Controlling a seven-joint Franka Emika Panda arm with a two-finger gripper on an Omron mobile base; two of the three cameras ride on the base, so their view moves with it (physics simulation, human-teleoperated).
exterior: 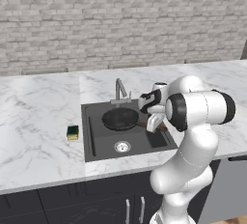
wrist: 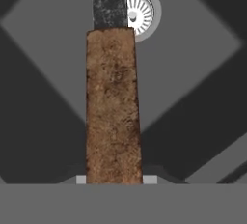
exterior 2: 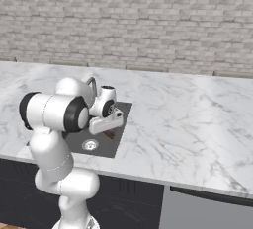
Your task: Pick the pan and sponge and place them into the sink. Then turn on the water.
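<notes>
White marble table (exterior: 38, 136) runs below a pale brick wall (exterior: 120, 20), with a dark grey rectangular recessed sink (exterior: 94, 143) set into it. Behind the basin stands a slim grey metal faucet (exterior: 119, 91) with a bent spout. Over the sink, above its round silver drain (exterior: 122, 146), hangs the round black frying pan (exterior: 119, 119). Its straight reddish-brown wooden handle (wrist: 114, 107) runs back into the white arm's two-finger gripper (exterior: 153, 121), whose jaws are pinched on that handle. A small rectangular sponge (exterior: 72, 133), yellow with a dark green face, lies on the table just left of the sink's rim.
</notes>
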